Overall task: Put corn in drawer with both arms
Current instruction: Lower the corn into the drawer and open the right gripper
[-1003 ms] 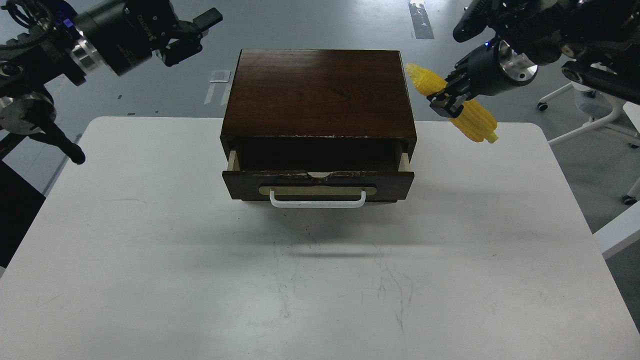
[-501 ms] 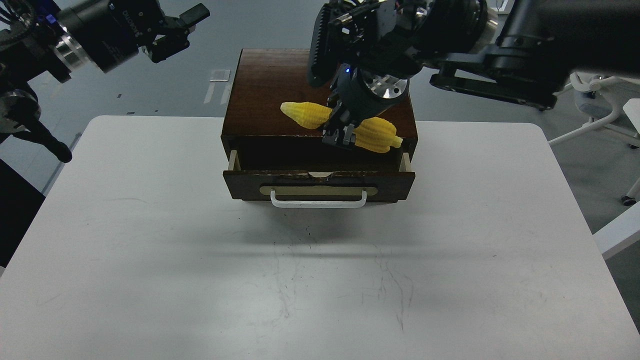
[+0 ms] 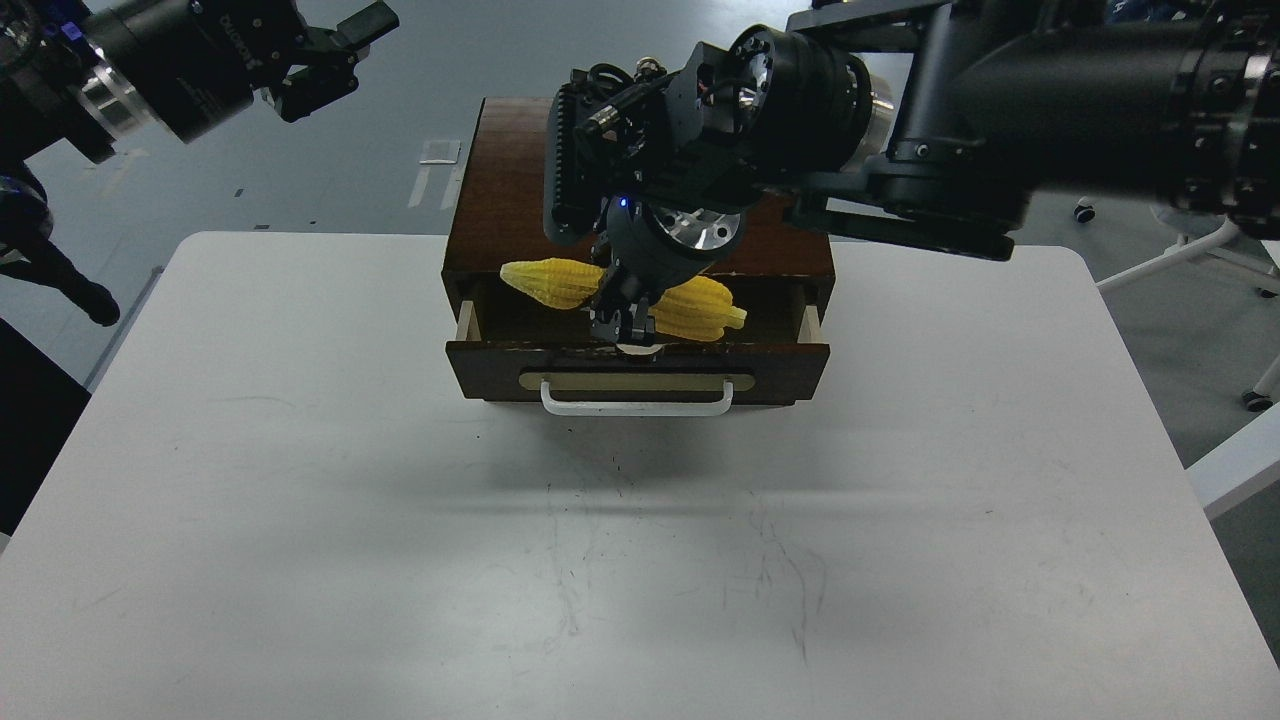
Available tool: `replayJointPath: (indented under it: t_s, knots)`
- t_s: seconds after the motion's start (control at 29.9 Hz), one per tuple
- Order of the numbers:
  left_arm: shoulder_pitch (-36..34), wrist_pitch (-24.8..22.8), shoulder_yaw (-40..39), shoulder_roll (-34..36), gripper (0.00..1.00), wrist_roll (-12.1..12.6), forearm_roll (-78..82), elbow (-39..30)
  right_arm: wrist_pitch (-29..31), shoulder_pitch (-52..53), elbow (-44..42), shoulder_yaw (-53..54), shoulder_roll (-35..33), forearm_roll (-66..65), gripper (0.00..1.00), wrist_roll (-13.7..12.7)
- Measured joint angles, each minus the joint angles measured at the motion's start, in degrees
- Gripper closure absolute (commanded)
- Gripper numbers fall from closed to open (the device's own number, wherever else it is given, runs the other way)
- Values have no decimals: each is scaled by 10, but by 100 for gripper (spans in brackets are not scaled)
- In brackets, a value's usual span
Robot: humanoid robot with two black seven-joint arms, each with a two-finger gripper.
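Note:
The yellow corn lies crosswise in my right gripper, which is shut on its middle. It hangs over the open gap of the drawer, just behind the drawer front with its white bar handle. The drawer is pulled out a little from the dark wooden box. My right arm reaches in from the upper right and covers much of the box top. My left gripper is open and empty, high at the upper left, well away from the box.
The box stands at the far middle of a white table. A white chair base stands on the floor beyond the table's right edge. Grey floor lies behind the box.
My right gripper has carried the corn from the box's right side leftward, over the box top to the open drawer gap. My left arm has drifted slightly left and up.

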Motion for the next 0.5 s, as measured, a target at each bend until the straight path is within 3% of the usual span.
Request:
replayJointPath:
  t_s: [0.5]
  knots:
    - [0,0,0,0,1,0,0,0,0,0,-8,-15,0,-6,100,0]
